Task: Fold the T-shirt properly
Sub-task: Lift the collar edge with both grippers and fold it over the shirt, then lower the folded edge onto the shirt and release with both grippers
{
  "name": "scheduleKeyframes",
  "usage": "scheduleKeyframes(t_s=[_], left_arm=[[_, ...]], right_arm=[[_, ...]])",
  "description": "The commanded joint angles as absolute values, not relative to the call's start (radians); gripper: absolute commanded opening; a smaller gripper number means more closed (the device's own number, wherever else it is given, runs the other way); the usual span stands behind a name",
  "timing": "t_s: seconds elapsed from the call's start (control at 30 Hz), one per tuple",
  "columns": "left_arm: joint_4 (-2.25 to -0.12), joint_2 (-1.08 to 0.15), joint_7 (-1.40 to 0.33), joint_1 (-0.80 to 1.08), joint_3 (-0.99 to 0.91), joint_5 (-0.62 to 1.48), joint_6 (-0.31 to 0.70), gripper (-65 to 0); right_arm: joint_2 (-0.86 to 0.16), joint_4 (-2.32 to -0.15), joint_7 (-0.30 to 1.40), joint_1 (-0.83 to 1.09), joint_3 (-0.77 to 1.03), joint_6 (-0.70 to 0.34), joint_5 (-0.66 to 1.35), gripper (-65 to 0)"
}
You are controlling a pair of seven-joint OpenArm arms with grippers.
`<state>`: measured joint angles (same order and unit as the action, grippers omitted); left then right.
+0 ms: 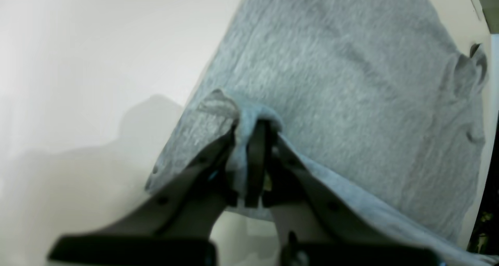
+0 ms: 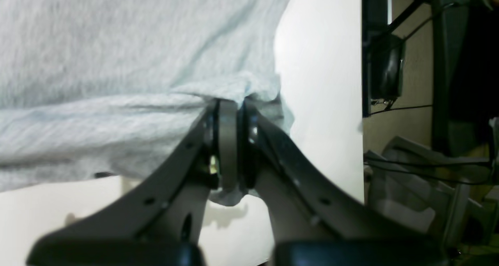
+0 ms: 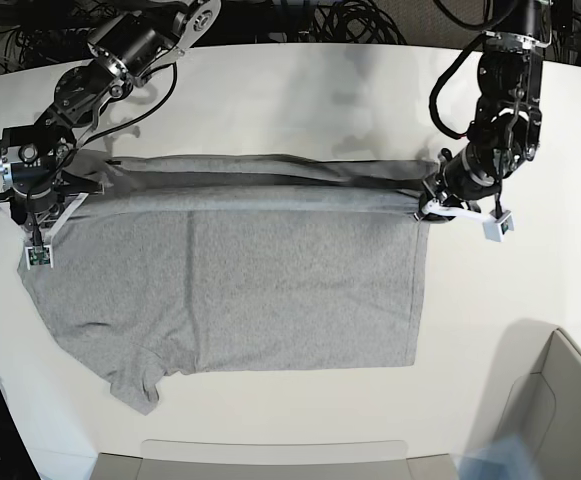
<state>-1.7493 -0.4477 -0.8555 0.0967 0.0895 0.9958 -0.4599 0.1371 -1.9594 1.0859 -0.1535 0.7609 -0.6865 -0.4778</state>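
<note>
where end effectors pinch it, heathered knit t-shirt (image 3: 240, 290) bunches.

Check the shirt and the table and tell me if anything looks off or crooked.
Nothing looks damaged or spilled. The T-shirt lies partly on the table, its far edge pinched and held up at both ends by the left gripper and right gripper. Only oddity: one sleeve sticks out crumpled at the near corner.

Base view was sharp and evenly lit. Both wrist views were soft, table (image 1: 97, 44) blown out white. Arm shadow fell near-right on table.
</note>
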Motion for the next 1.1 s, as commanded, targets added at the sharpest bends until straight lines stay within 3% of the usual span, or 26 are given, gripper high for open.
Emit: scheduleKeyframes(t_s=[0.0, 0.33, 0.73, 1.07], left_arm=[[-1.762, -0.458, -0.862, 0.07, 0.084, 1.015, -0.486, -65.0], [-1.63, -0.458, -0.865, -0.047, 0.176, 1.015, -0.486, -65.0], [-1.592, -0.458, -0.863, -0.12, 0.18, 1.013, -0.486, -65.0], [-1.498, -0.458, -0.863, -0.159, 0.174, 1.013, -0.483, -65.0]], right_arm=[[0.13, -1.972, 1.043, -0.176, 0.759, -0.698, -0.478, -65.0], [0.133, -1.85, 0.796, -0.179, 0.759, -0.698, -0.478, -65.0], [0.061, -1.73, 0.773, -0.208, 0.75, -0.698, -0.351, -65.0], [0.036, -1.58, 0.584, -0.223, 0.754, -0.698, -0.344, -65.0]])
